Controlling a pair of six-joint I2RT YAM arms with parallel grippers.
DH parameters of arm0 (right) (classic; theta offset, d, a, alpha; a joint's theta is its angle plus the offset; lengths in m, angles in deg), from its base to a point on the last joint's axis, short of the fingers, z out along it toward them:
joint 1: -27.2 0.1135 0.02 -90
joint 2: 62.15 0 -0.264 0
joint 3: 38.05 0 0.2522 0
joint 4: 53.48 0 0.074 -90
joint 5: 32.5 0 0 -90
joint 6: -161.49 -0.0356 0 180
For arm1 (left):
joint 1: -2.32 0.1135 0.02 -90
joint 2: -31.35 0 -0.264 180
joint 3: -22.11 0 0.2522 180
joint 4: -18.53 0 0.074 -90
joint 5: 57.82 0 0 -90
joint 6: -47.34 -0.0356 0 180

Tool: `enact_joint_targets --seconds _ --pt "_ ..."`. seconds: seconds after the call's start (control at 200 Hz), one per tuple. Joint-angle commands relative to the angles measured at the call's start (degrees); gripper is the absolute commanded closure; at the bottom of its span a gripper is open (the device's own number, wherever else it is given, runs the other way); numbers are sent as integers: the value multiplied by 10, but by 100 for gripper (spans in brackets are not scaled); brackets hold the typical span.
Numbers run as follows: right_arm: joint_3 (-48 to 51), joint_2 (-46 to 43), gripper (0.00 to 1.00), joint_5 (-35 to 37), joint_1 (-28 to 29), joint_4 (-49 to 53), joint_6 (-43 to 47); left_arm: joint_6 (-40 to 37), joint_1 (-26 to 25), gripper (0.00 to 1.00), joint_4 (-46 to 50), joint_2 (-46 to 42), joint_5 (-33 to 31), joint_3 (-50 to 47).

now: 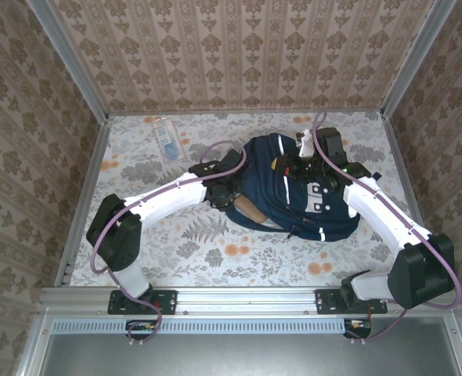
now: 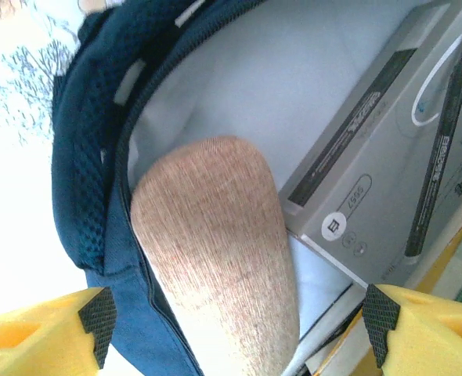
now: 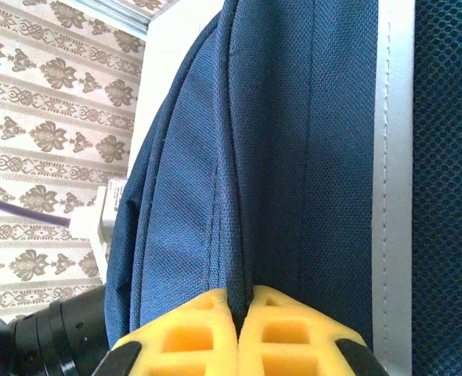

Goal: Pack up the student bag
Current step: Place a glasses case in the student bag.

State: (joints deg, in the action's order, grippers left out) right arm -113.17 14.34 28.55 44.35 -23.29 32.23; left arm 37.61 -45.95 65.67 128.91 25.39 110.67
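The student bag is a navy backpack lying right of the table's middle, its opening facing left. My left gripper stands open at that opening, fingers wide apart on either side of a tan woven pouch that lies half inside the bag, touching neither pad. Beside the pouch inside is a grey box with a pen. From above, the left gripper is at the bag's left edge with the pouch poking out. My right gripper is shut on a fold of the bag's fabric, at the bag's far top edge.
A clear packet with blue print lies on the floral tabletop at the back left. Patterned walls close in the table on three sides. Both arms curve in from the near corners towards the bag.
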Motion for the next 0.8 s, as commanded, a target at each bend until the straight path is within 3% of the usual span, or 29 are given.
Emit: enact_joint_targets --seconds 0.0,0.24,0.35,0.795 --pt "-11 -7 99 -32 10 -47 -9 -92 14 16 6 13 15 40" --pt "-18 -2 99 -32 11 -41 -7 -218 35 16 -40 70 76 77" --pt "-22 1 99 -33 11 -40 -5 -224 37 17 -20 88 84 80" --pt "-33 22 99 -34 20 -49 -9 -86 -3 18 -130 88 159 1"
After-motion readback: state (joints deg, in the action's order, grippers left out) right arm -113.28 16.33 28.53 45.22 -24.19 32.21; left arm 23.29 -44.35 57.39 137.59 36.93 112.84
